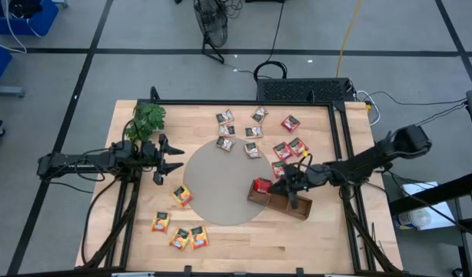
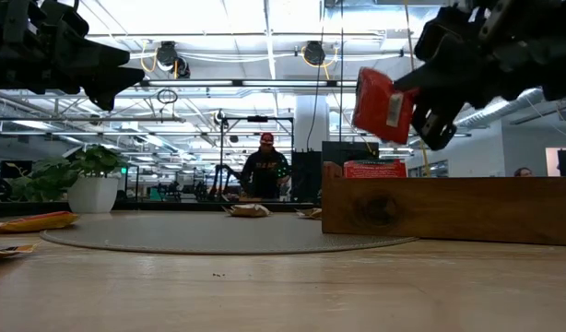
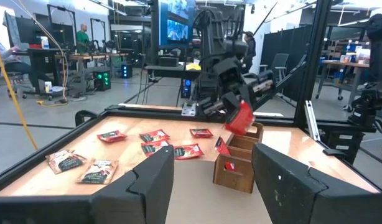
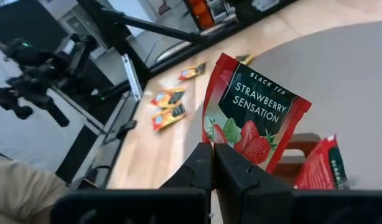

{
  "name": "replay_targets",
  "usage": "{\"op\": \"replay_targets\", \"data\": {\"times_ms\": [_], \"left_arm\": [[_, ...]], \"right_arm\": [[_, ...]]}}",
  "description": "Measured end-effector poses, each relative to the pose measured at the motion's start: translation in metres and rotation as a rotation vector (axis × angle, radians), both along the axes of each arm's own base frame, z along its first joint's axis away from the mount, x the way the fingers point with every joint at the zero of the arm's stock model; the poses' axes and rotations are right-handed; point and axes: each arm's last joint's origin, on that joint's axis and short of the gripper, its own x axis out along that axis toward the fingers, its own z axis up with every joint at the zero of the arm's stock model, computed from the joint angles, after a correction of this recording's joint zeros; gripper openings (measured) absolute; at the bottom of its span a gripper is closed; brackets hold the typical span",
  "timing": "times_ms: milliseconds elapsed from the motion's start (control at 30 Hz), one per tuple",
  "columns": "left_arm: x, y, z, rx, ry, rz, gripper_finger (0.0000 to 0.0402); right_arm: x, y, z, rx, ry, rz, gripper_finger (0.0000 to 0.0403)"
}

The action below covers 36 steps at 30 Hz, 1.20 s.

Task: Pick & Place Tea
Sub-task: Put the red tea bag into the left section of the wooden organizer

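My right gripper point(image 1: 280, 185) is shut on a red tea sachet point(image 4: 253, 124) printed "Strawberry Sensation". It holds the sachet in the air over the left end of the brown wooden tray point(image 1: 282, 202). In the low view this sachet point(image 2: 383, 103) hangs tilted above the tray point(image 2: 449, 210). Another red sachet point(image 2: 375, 169) stands in the tray's end compartment. My left gripper point(image 1: 177, 158) waits open at the table's left, pointing level toward the right, with nothing between its fingers point(image 3: 150, 180). My right gripper pinches the red sachet between its two shut fingers point(image 4: 203, 167), at one edge near a corner point(image 4: 217, 142). The fingers come roughly level from the table's right side. The sachet sticks out beyond the fingertips, tilted, lifted clear above the tray.
A round grey mat point(image 1: 217, 185) covers the table's middle. Loose sachets lie around it: grey-white ones at the far side point(image 1: 225, 118), red ones at the right point(image 1: 290, 123), orange-yellow ones at the near left point(image 1: 179, 195). A green sprig point(image 1: 147, 117) stands far left. A person point(image 2: 266, 171) is beyond the table.
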Motion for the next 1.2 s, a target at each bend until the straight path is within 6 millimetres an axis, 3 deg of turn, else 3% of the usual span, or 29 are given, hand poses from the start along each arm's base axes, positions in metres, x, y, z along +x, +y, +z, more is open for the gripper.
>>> {"op": "replay_targets", "data": {"times_ms": [400,800,1067,1200], "left_arm": [[0.000,0.000,0.000,0.000,0.000,0.000,0.0214],[0.000,0.000,0.000,0.000,0.000,0.000,0.0214],[0.000,0.000,0.000,0.000,0.000,0.000,0.0214],[0.000,0.000,0.000,0.000,0.000,0.000,0.0214]], "right_arm": [[0.013,0.000,-0.021,-0.041,-0.020,-0.006,0.0007],[0.013,-0.001,-0.020,-0.083,-0.042,-0.047,0.0140],[0.015,-0.001,0.005,-0.080,-0.123,-0.045,0.0168],[0.027,0.002,0.031,-0.183,0.118,-0.029,0.0164]]}}
